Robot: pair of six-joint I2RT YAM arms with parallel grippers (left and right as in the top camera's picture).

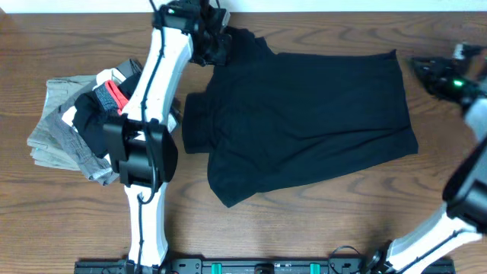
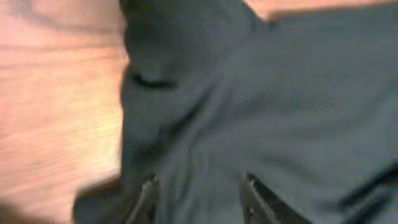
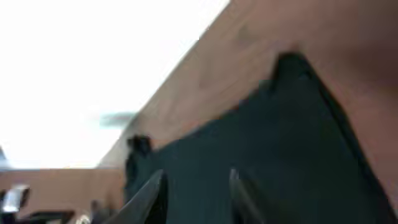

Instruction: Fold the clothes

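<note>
The black T-shirt (image 1: 304, 114) lies spread and partly folded across the middle of the wooden table, its left side bunched. My left gripper (image 1: 215, 47) is at the shirt's far left corner. In the left wrist view its fingers (image 2: 198, 190) are apart, right over the dark fabric (image 2: 280, 93). My right gripper (image 1: 423, 70) hovers off the shirt's far right corner. In the right wrist view its fingers (image 3: 194, 183) are apart and empty, with the shirt (image 3: 280, 137) ahead of them. No logo or neck label shows.
A pile of folded gray and white garments (image 1: 65, 133) sits at the left, with a smaller black piece with a red patch (image 1: 114, 93) on top, under my left arm. Bare wooden table (image 1: 319, 221) lies in front of the shirt.
</note>
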